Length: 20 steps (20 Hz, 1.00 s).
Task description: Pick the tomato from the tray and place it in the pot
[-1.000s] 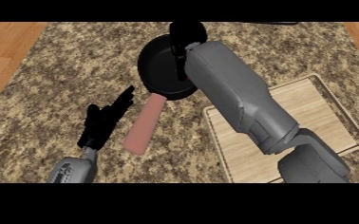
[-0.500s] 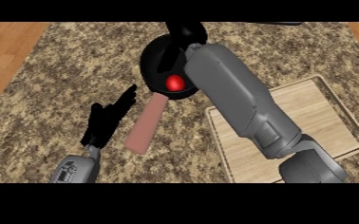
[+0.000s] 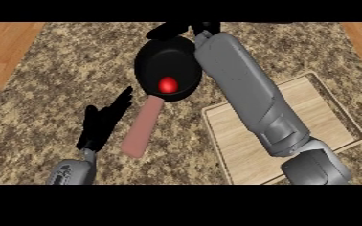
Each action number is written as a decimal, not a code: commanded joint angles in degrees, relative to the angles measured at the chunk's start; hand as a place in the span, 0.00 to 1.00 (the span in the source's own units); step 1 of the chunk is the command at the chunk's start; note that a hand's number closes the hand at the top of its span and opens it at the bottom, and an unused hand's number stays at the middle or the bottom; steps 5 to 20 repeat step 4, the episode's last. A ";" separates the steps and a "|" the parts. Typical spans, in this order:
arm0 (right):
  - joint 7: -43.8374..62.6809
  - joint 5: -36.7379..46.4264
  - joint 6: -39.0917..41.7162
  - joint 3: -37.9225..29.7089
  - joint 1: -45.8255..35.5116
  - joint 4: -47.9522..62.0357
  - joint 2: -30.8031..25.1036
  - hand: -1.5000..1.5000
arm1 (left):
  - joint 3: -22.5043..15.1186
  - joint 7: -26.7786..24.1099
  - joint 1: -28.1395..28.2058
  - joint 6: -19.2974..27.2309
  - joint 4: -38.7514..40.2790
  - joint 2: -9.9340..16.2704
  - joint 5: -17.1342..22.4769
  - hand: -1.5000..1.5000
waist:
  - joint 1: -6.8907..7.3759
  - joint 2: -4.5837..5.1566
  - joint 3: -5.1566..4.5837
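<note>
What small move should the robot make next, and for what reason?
Probably draw the right hand back from the pot, toward the tray. The tomato already lies inside the pot, apart from the hand, and the tray shows nothing on it, so only clearing the arm seems left. The left hand rests open beside the handle.

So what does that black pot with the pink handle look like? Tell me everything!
The pot is round, black and shallow, more like a pan, with a long pinkish handle pointing toward the robot. It sits flat on the speckled counter, left of the wooden tray. A small red tomato lies inside it, near the handle side. The right forearm crosses its right rim, with the right hand just beyond its far edge.
</note>
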 commanded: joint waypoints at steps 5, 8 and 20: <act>-12.21 -6.15 -0.59 -8.18 4.63 -1.91 -1.98 0.00 | 1.71 1.97 0.34 0.36 -1.14 -0.12 1.35 0.50 | -2.53 -0.55 0.02; -12.21 -6.15 -0.59 -8.18 4.63 -1.91 -1.98 0.00 | 1.71 1.97 0.34 0.36 -1.14 -0.12 1.35 0.50 | -2.53 -0.55 0.02; -12.21 -6.15 -0.59 -8.18 4.63 -1.91 -1.98 0.00 | 1.71 1.97 0.34 0.36 -1.14 -0.12 1.35 0.50 | -2.53 -0.55 0.02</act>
